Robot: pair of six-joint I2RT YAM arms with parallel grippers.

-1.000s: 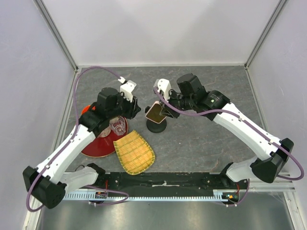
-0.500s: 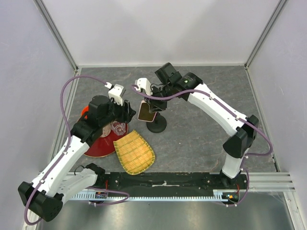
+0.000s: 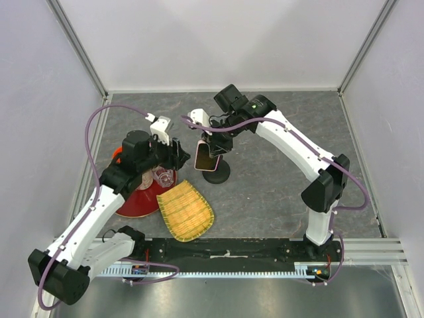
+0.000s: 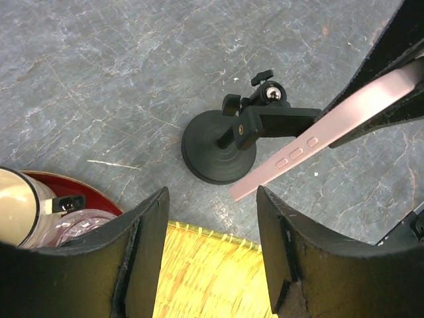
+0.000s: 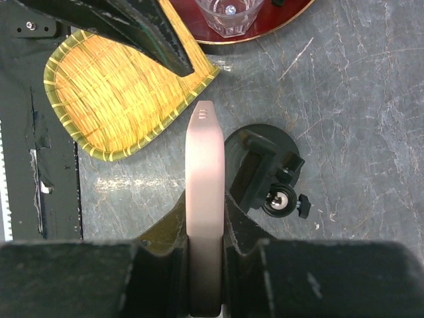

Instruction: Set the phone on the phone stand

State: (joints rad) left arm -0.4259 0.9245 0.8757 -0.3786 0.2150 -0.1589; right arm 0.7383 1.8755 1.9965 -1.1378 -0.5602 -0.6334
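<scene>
My right gripper (image 3: 211,142) is shut on the phone (image 3: 206,158), which has a pink case and stands on edge, tilted, just left of the phone stand's clamp. The black phone stand (image 3: 217,173) sits mid-table on its round base. In the right wrist view the phone's pink edge (image 5: 202,179) runs up between my fingers (image 5: 240,228), with the stand's bracket (image 5: 260,169) just to its right; whether they touch I cannot tell. My left gripper (image 3: 181,155) is open and empty, left of the phone. In its view the stand (image 4: 218,149) and phone (image 4: 331,122) lie ahead of the open gripper (image 4: 212,265).
A yellow woven tray (image 3: 185,210) lies in front of the stand. A red plate (image 3: 132,202) at the left holds a clear glass (image 3: 162,176) and a cream cup (image 4: 16,205). The left arm's fingers (image 5: 142,30) reach in above the tray.
The right arm swung its elbow back and shifted the phone slightly left of the stand, now tilted against the clamp side. The left gripper drew back a little to the left.
</scene>
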